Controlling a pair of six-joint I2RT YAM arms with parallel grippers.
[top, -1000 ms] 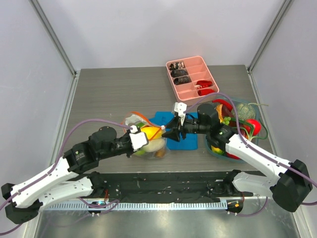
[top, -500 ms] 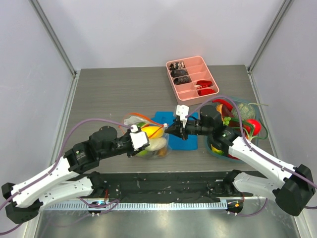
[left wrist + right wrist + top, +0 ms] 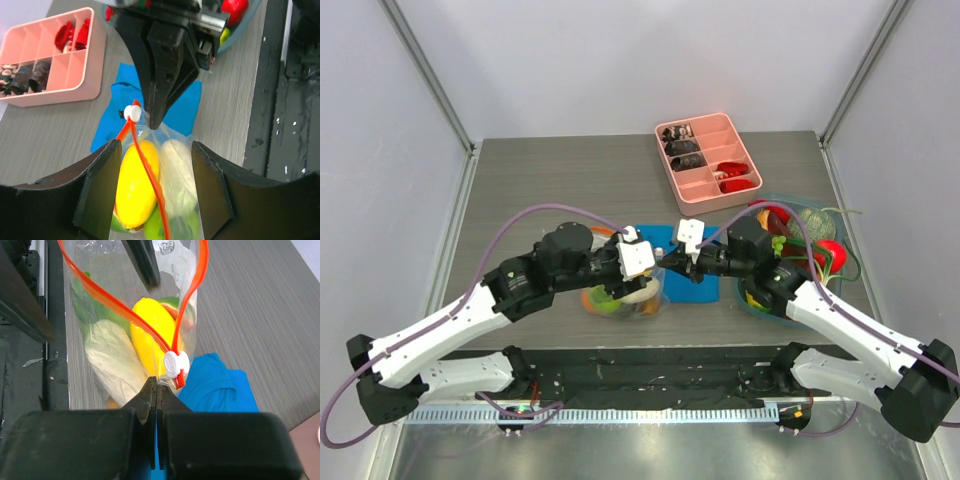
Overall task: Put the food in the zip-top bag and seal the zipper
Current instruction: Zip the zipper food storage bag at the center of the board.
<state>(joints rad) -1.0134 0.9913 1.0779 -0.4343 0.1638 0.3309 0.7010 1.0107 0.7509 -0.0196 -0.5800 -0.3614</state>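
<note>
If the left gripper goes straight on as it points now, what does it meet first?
Probably the zip-top bag, between the open jaws of the left gripper; then the right gripper pinching the bag.

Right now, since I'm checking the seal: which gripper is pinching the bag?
The right gripper, shut on the bag beside its white slider; the left gripper stands open.

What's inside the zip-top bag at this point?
Through the clear zip-top bag you can see a yellow piece, a whitish piece and a green piece. Anything underneath these is covered, so a full count isn't possible.
</note>
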